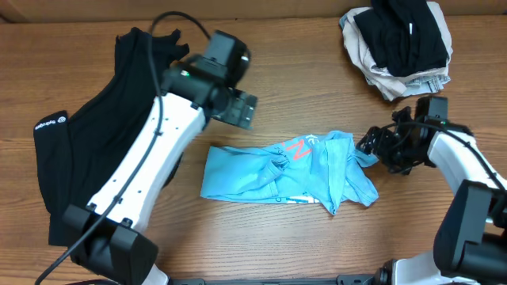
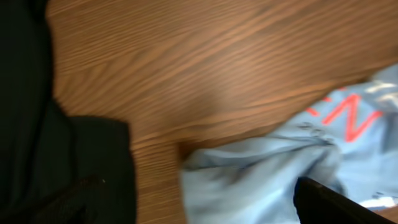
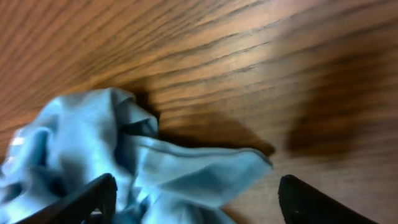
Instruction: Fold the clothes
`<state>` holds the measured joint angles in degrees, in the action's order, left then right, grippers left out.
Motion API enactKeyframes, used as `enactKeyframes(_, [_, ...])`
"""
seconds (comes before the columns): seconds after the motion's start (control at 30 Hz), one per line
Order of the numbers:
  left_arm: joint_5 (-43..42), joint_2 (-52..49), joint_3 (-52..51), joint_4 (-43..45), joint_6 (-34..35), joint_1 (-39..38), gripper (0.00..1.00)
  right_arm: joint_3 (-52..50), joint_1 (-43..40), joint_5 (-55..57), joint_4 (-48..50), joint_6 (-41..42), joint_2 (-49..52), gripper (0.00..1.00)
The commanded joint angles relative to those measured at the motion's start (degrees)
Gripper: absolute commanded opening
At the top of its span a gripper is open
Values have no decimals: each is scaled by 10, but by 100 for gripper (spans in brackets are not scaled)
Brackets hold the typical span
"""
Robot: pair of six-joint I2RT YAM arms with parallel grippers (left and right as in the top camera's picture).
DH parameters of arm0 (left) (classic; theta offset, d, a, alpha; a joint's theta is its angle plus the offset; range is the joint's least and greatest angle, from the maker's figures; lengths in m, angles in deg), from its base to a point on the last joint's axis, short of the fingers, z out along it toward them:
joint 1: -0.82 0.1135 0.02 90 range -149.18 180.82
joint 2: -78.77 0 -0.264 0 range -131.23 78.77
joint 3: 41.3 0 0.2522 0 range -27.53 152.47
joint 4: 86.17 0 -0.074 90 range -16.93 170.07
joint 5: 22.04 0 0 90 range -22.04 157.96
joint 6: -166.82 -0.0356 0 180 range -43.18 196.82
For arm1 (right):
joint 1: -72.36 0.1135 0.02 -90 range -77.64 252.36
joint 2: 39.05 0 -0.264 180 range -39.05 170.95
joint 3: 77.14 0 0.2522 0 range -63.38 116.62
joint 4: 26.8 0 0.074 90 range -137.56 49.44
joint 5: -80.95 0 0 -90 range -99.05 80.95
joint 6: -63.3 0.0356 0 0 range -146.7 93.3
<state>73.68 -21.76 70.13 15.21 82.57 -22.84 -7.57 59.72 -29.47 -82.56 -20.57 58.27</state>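
Observation:
A crumpled light blue shirt [image 1: 289,170] with red lettering lies mid-table. My left gripper [image 1: 240,109] hovers open and empty high up, just beyond the shirt's upper left edge. In the left wrist view the shirt [image 2: 273,168] lies below my gripper [image 2: 193,202], with one dark finger at the lower right. My right gripper [image 1: 371,147] is at the shirt's right end. In the right wrist view its fingers [image 3: 199,196] are wide open, with the shirt's loose corner [image 3: 205,174] between them, not pinched.
A large black garment [image 1: 87,134] is spread at the left, partly under my left arm; it also shows in the left wrist view [image 2: 37,137]. A pile of black and beige clothes [image 1: 400,43] sits at the back right. Bare wooden table [image 1: 317,71] lies between.

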Motion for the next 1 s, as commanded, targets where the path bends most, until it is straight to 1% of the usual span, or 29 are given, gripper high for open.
enactKeyframes(0.0, [19,1,11,-8,-30,39,100,-30,11,-11,32,-3,9,75])
enactKeyframes(0.13, [39,2,11,-18,-31,75,100,-52,18,-11,60,-2,9,73])
enactKeyframes(0.23, [39,1,11,-24,-30,99,100,-56,25,-14,57,-2,9,72])
enactKeyframes(0.33, [39,1,11,-27,-30,112,100,-56,36,-38,46,-3,9,65])
enactKeyframes(0.4, [39,1,11,-27,-30,116,100,-56,42,-63,38,-4,9,52])
enactKeyframes(0.43, [39,1,11,-28,-30,116,100,-56,45,-74,35,-4,9,45])
enactKeyframes(0.47, [39,1,11,-29,-30,116,100,-56,47,-87,33,-5,9,34])
enactKeyframes(0.5, [39,1,11,-30,-30,116,100,-56,48,-97,31,-5,9,16])
enactKeyframes(0.53, [40,1,11,-31,-31,117,100,-56,48,-103,29,-4,9,4])
enactKeyframes(0.63, [55,1,11,-35,-31,116,100,-52,39,-108,23,-4,6,4])
enactKeyframes(0.73, [71,1,11,-39,-31,117,100,-35,10,-108,-1,-5,-5,4])
enactKeyframes(0.97, [87,1,11,-39,-30,122,100,70,-75,-114,-122,-65,-46,4])
